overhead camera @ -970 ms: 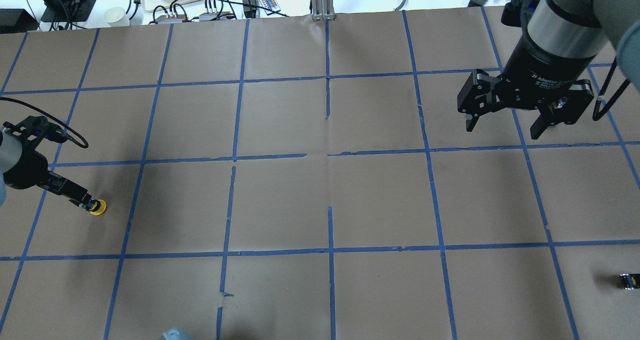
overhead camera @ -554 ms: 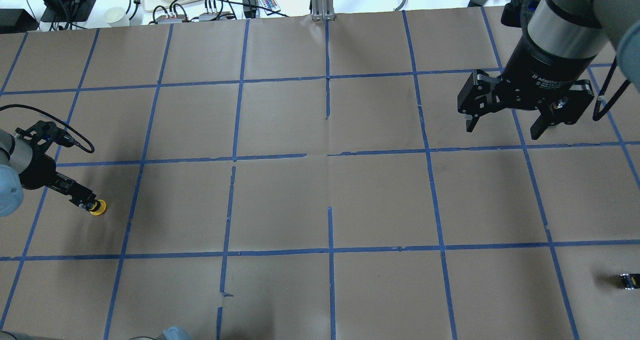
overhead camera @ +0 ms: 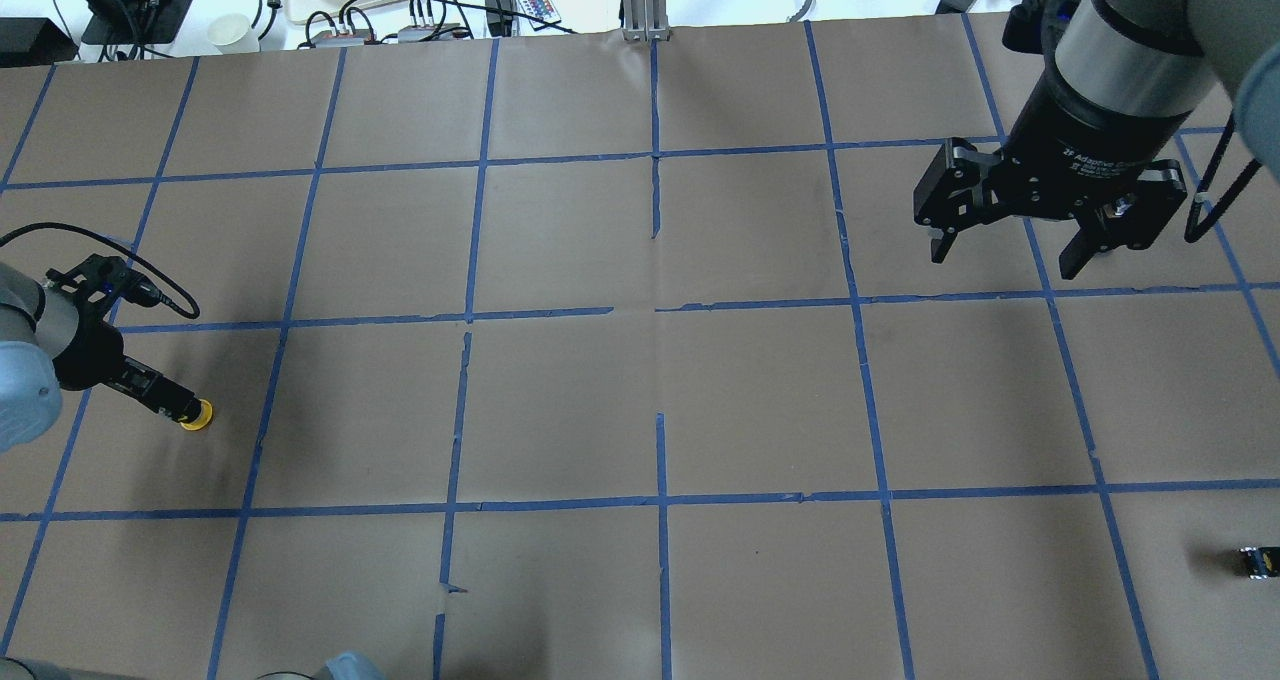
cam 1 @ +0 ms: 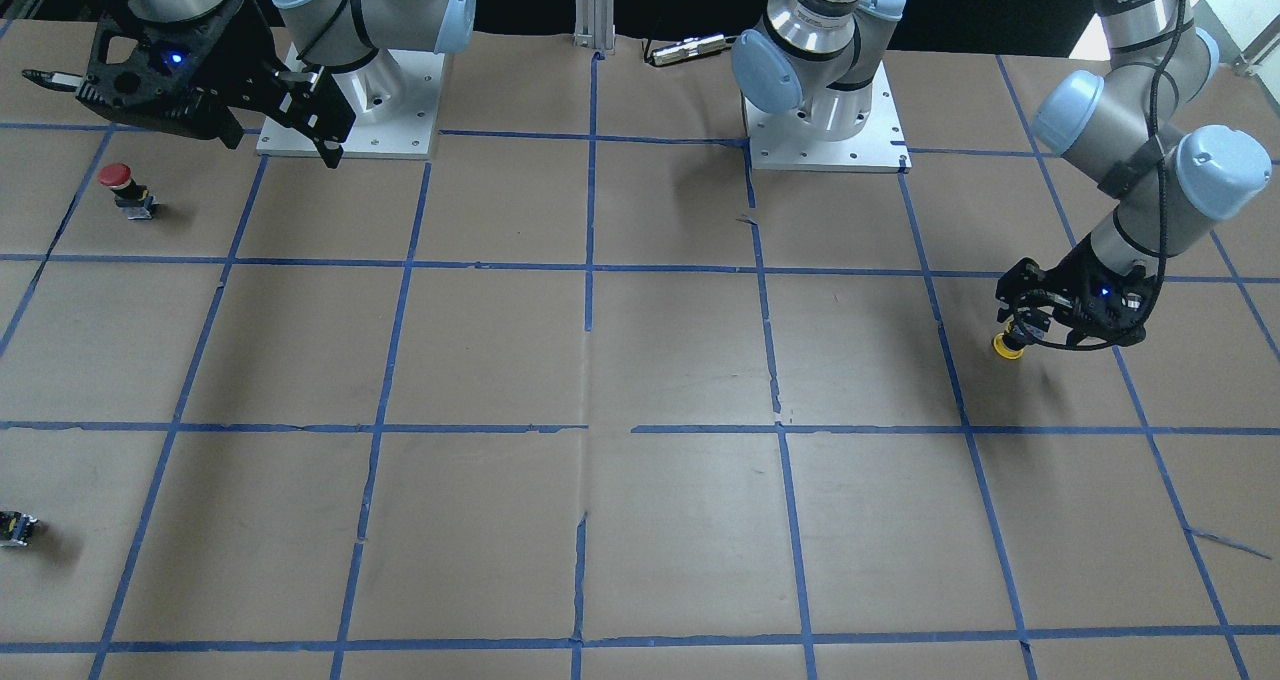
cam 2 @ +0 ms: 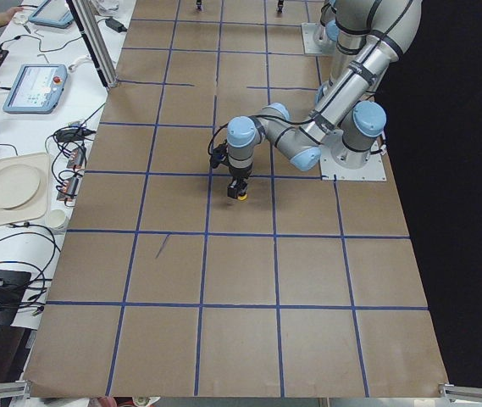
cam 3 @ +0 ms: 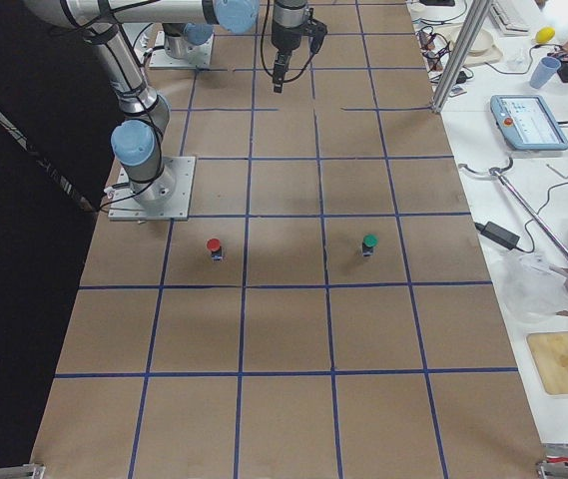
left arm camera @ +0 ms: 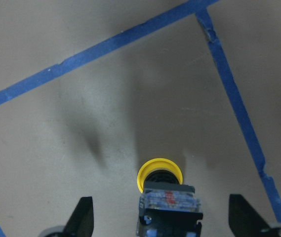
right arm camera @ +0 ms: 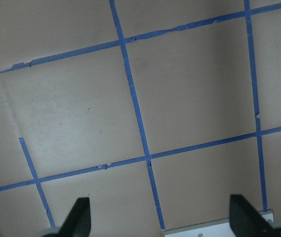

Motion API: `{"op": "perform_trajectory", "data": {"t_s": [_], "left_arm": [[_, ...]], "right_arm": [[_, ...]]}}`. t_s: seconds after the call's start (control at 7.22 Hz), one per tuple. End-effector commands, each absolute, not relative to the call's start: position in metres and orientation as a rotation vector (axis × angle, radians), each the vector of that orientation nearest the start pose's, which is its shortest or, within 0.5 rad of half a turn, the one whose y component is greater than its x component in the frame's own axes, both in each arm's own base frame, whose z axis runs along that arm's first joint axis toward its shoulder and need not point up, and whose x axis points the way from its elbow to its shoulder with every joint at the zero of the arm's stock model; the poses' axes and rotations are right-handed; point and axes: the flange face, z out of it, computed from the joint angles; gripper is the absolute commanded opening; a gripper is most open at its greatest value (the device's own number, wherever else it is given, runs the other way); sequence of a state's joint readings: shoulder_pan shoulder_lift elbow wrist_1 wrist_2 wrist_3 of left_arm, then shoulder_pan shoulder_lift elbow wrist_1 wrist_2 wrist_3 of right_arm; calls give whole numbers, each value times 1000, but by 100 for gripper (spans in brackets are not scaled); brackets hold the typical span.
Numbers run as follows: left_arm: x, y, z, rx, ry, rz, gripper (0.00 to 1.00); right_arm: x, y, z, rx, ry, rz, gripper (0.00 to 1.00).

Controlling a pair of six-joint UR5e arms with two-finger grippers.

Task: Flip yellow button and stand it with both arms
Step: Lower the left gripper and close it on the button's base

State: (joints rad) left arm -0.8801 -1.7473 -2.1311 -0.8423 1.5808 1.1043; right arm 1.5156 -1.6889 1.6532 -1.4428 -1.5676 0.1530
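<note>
The yellow button (left arm camera: 160, 174) is at the table's left side, its yellow cap (overhead camera: 197, 416) down toward the paper and its black and grey body (left arm camera: 169, 207) up toward my left gripper (left arm camera: 162, 217). That gripper (overhead camera: 180, 411) hangs over it, pointing straight down. Its fingers (left arm camera: 83, 217) stand wide apart on either side of the body without touching it. The button also shows in the front view (cam 1: 1007, 347) and the left view (cam 2: 237, 196). My right gripper (overhead camera: 1004, 262) is open and empty, high over the far right of the table (cam 1: 180, 118).
A red-capped button (cam 1: 120, 185) stands near the right arm's base plate (cam 1: 350, 110). A green-capped button (cam 3: 368, 242) stands beyond it. The red-capped button's dark body shows at the near right edge. Cables and gear line the table's far edge (overhead camera: 420, 10).
My left wrist has swung slightly right and down, more upright over the yellow button. The button has stayed in place. The right arm has not moved.
</note>
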Motion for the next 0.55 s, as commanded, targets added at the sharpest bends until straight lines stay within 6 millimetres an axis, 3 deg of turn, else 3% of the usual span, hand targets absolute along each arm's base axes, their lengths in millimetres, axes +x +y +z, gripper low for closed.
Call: {"op": "perform_trajectory", "data": {"t_s": [0.0,0.28,0.42], "left_arm": [[190,-438,216,613,3078,24,88],[190,-437,215,615,3080,27,78],[191,-437,215,615,3077,33,56]], "right_arm": [[109,-440,491,332,3125,128,100],[109,-436,495,375,3122,113,100],[109,-432,499,376,3126,108,100]]}}
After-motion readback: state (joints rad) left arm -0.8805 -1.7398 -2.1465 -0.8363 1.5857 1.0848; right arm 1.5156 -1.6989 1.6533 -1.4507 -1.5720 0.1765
